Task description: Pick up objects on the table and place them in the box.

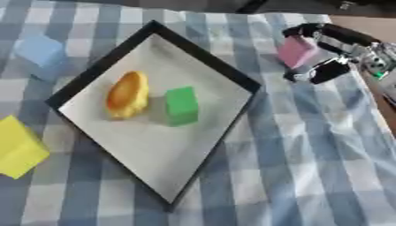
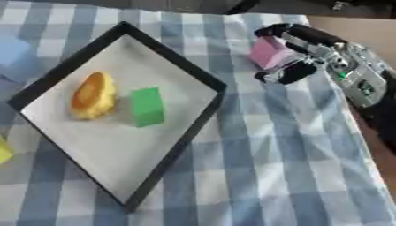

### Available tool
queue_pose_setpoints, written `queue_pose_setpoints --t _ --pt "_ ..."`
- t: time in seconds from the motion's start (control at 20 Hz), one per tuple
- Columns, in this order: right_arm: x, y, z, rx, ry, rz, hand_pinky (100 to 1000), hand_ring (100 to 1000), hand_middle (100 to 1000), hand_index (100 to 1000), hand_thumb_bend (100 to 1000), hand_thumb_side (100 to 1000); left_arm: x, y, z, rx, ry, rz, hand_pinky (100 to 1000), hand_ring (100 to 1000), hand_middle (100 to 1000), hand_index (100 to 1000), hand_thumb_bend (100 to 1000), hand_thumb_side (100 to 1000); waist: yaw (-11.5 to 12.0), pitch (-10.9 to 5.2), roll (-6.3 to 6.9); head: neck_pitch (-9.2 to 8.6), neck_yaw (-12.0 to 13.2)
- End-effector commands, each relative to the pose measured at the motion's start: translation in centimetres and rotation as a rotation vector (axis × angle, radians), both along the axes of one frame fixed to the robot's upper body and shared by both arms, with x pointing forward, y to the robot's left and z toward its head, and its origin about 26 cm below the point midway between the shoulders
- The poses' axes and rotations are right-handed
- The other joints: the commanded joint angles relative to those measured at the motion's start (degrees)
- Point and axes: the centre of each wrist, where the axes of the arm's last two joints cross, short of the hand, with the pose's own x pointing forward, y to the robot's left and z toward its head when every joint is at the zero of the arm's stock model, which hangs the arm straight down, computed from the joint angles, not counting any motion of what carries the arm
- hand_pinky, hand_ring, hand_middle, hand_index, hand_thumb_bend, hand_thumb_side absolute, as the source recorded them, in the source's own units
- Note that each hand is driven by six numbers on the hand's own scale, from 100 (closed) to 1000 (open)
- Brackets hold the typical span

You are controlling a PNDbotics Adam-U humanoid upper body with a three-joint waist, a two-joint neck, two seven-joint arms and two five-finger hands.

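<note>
Two things are lying inside the black-rimmed box (image 1: 85, 75): an orange rounded piece (image 1: 127, 95) and a green block (image 1: 182, 106) just beside it on the white floor. At the upper right, the right hand (image 2: 317, 55) is curling its fingers (image 2: 294, 31) and thumb around a pink block (image 2: 269, 53), pinching it outside the box's right corner over the blue checked cloth (image 1: 309, 167) covering the bench. A light blue block (image 1: 40, 50) is sitting beyond the box's upper-left edge, and a yellow block (image 1: 19, 148) is resting near the left border.
</note>
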Motion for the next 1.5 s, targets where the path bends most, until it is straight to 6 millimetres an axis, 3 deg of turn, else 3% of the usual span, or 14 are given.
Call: queue_pose_setpoints --t 0.05,0.55,0.85,1.3,1.5 --pt "-0.6 -0.88 1.7 -0.025 -0.028 -0.038 904 892 871 949 324 345 -0.28 0.04 0.76 0.011 -0.027 -0.004 818 679 616 832 100 774 -0.04 -0.27 -0.62 -0.79 -0.22" --pt "-0.6 -1.13 1.06 -0.013 -0.026 -0.066 870 852 847 934 241 218 -0.28 -0.01 0.72 0.012 -0.022 -0.006 818 678 615 832 100 777 -0.28 0.28 -0.65 -1.19 -0.16" --pt "-0.56 -1.28 0.81 0.013 -0.047 -0.076 851 827 792 891 100 121 -0.3 -0.01 0.64 0.012 -0.018 -0.005 819 677 614 832 100 779 -0.65 0.49 -0.55 -0.93 -0.15" --pt "-0.7 -1.22 1.38 0.087 -0.173 -0.089 781 762 639 764 100 100 -0.31 0.01 0.64 0.015 -0.015 -0.005 819 676 614 832 100 777 -1.28 0.11 -0.49 -0.35 -0.14" --pt "-0.77 -1.05 1.61 0.11 -0.225 -0.091 780 760 618 746 100 100 -0.33 0.08 0.61 0.017 -0.015 -0.004 820 677 615 832 100 776 -1.57 -0.3 -0.46 0.05 -0.24"
